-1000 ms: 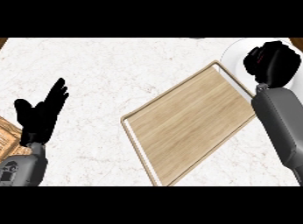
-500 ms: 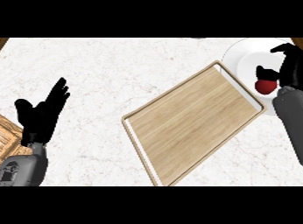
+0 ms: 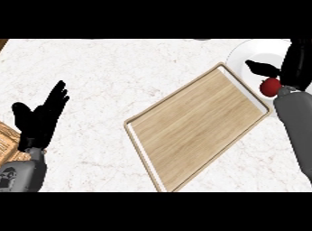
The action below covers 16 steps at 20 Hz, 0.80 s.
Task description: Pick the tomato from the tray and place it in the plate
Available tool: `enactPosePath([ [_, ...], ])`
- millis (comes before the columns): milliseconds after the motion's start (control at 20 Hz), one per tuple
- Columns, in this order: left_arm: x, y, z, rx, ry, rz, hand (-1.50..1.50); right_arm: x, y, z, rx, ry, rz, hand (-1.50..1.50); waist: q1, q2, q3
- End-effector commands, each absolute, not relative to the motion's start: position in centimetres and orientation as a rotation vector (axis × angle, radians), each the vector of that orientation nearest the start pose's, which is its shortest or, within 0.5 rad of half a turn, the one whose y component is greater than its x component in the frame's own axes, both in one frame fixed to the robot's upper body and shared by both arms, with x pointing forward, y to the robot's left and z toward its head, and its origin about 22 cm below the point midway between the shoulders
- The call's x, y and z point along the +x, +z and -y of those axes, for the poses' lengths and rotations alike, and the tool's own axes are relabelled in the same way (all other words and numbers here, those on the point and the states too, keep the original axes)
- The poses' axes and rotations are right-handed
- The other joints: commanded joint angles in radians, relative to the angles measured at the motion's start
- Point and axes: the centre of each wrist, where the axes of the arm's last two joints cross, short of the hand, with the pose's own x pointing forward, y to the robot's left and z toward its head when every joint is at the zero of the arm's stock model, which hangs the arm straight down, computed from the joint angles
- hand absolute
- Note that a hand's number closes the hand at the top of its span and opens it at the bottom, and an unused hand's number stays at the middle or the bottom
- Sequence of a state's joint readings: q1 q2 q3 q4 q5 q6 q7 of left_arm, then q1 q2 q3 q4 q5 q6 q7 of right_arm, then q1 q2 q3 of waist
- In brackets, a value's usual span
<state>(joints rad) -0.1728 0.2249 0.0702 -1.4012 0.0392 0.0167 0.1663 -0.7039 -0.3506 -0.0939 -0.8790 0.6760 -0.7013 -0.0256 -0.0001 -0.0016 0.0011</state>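
Writing: no brand, label or lettering can be read on anything in view.
Surface (image 3: 119,76): white marble with faint reddish veins, filling most of the view; a strip of brown wood shows past its edge at 10 o'clock.
Tray (image 3: 195,124): pale wooden board with a raised light rim, lying at a slant near the middle, its long axis running from 7 o'clock to 1 o'clock; nothing lies on it.
Plate (image 3: 248,53): white and round, at 2 o'clock, just beside the tray's upper corner and partly hidden by the right hand.
Tomato (image 3: 270,86): small and red, on the plate near its lower rim, just beside the tray's corner; the right wrist touches or overlaps it.
Right hand (image 3: 297,63): black, over the plate at 2 o'clock, its fingers (image 3: 259,67) spread and relaxed, the thumb pointing towards 9 o'clock; they grip nothing, and the tomato lies just below the palm.
Left hand (image 3: 39,119): black, at 8 o'clock, resting open with fingers straight and pointing up, holding nothing.
Crate (image 3: 0,140): slatted brown wood at the view's left edge, at 8 o'clock, beside the left forearm.
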Motion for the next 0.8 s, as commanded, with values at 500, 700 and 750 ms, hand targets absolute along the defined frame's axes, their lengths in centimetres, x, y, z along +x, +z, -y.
enactPosePath([
  [500, 28.1, 2.4, -27.3, 0.176, -0.082, 1.415, 0.0, 34.8, 8.2, 32.2, -0.779, -0.055, 1.827, -1.5, -0.005, 0.0, 0.0],
  [700, 28.2, 2.1, -29.4, 0.157, -0.088, 1.396, 0.0, 32.5, 9.4, 34.2, -0.819, -0.045, 1.885, -1.5, -0.003, 0.0, -0.001],
  [750, 29.4, 0.7, -28.2, 0.172, -0.078, 1.395, 0.0, 32.5, 8.6, 34.3, -0.819, -0.039, 1.869, -1.5, -0.004, 0.002, -0.001],
])
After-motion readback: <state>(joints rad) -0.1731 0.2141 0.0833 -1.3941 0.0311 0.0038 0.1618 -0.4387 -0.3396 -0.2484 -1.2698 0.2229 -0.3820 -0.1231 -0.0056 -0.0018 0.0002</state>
